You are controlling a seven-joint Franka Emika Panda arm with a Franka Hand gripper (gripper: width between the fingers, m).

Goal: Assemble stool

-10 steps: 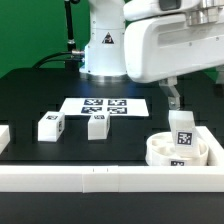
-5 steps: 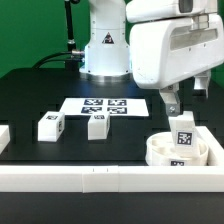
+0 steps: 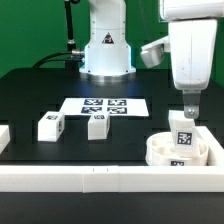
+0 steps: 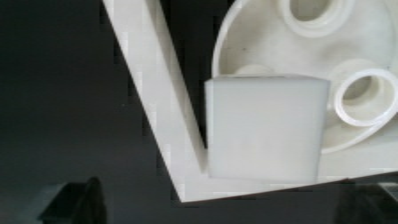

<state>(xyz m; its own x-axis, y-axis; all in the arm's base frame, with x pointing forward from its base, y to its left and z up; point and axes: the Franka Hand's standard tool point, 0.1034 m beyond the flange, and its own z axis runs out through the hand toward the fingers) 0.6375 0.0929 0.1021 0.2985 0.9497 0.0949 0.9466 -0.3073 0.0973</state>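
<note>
Stool seat (image 3: 157,152), white ringed disc, tagged leg (image 3: 182,135) upright on it; tool (image 3: 190,108) grip unclear

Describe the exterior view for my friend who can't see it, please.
The robot's gripper hangs just above a white leg standing upright on the round seat, at the exterior view's right. Two more legs sit on the black table near the marker board.

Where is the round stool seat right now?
The seat sits at the exterior view's lower right, in the corner of the white border rails, with one leg standing on it.
</note>
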